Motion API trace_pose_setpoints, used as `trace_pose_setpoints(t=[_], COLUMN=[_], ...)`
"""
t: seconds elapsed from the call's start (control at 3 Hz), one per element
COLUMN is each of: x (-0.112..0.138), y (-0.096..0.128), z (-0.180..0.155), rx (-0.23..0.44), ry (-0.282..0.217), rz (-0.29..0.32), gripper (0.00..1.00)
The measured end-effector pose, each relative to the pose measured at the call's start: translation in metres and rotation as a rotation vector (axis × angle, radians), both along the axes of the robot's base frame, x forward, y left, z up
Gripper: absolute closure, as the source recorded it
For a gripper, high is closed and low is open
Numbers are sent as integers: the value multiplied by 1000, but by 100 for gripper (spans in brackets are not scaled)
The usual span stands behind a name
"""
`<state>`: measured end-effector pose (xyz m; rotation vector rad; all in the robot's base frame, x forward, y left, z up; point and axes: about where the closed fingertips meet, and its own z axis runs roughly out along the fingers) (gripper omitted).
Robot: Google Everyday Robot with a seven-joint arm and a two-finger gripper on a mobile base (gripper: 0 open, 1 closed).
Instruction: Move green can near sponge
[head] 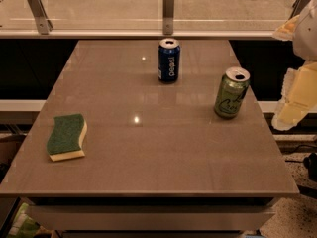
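Note:
The green can (231, 93) stands upright near the table's right edge, leaning slightly, with its silver top open. The sponge (67, 136) lies flat near the table's left front, dark green side up over a pale yellow base. They are far apart, most of the table's width between them. My gripper (293, 105) is a pale, yellowish shape at the right edge of the view, off the table's right side, a short way right of the green can and not touching it. It holds nothing that I can see.
A dark blue Pepsi can (169, 60) stands upright at the back middle of the brown table (148, 162). A glass railing with metal posts (168, 11) runs behind the table. The floor drops away past the table's right edge.

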<state>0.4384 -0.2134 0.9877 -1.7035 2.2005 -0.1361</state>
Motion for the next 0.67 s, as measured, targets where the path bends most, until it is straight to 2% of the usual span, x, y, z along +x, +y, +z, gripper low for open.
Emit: trace_pose_setpoints(t=[0.33,0.67], x=[0,0], y=[0,-4], z=[0,4], rx=[0,53], ry=[-1,-40], rz=[0,-37], gripper=[0,0])
